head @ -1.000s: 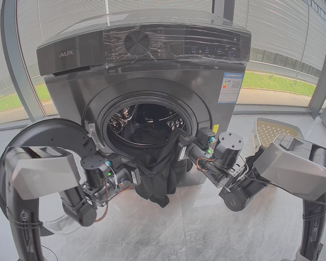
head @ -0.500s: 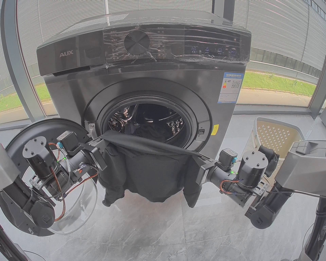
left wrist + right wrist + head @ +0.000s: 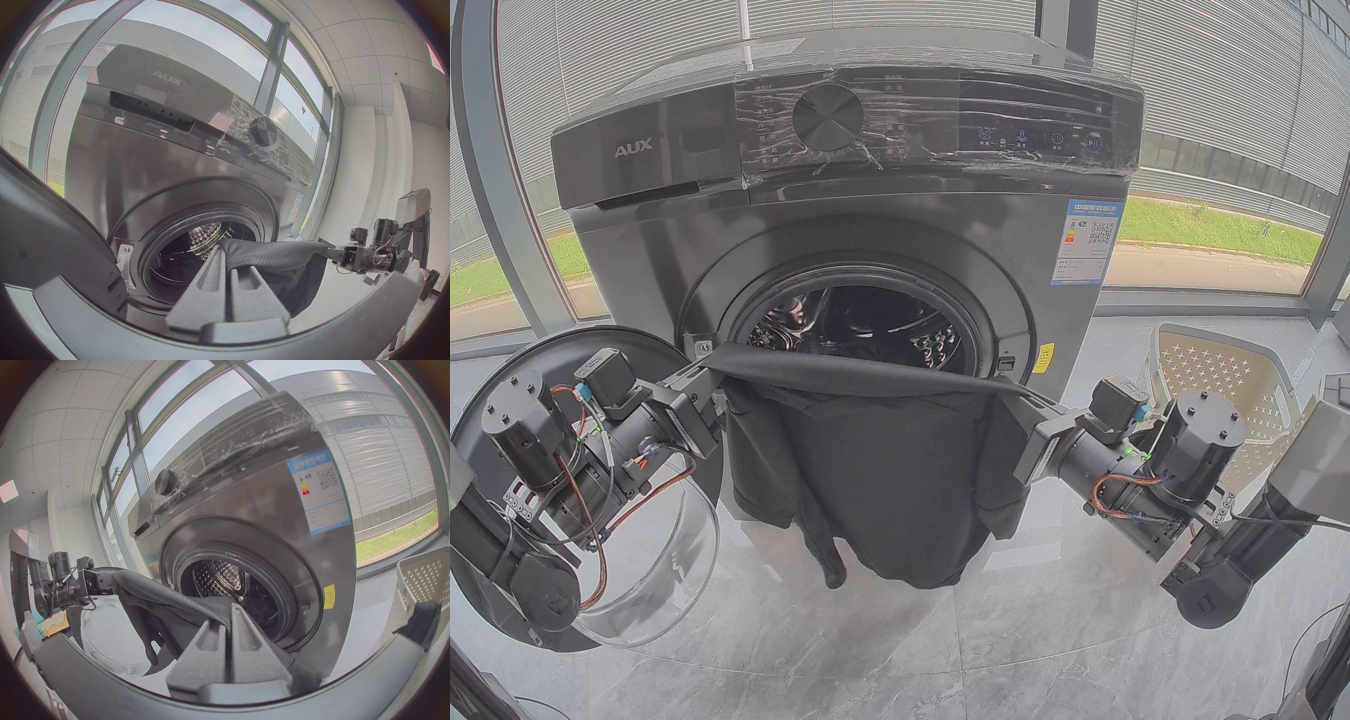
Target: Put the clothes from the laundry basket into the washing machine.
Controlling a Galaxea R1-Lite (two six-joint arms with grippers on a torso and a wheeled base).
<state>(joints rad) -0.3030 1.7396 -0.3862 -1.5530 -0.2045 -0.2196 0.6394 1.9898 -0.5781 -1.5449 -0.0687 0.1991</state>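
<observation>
A black garment [image 3: 872, 459] hangs stretched between both grippers, right in front of the washing machine [image 3: 844, 206] and its open drum [image 3: 858, 328]. My left gripper [image 3: 705, 375] is shut on the garment's left end [image 3: 262, 253]; my right gripper [image 3: 1012, 398] is shut on the right end [image 3: 197, 606]. The top edge is pulled taut and level across the lower part of the drum opening. The rest hangs down to just above the floor. Dark cloth lies inside the drum. The cream laundry basket [image 3: 1228, 375] stands on the floor to the right, with a dark item on its rim [image 3: 424, 622].
The round washer door [image 3: 591, 375] hangs open at the left, just behind my left arm. Glass walls run behind the machine. Grey tiled floor [image 3: 937, 647] lies free in front.
The two grippers have moved apart, the left out to the left and up, the right out to the right, spreading the bunched garment into a taut span. It has come out of the drum mouth.
</observation>
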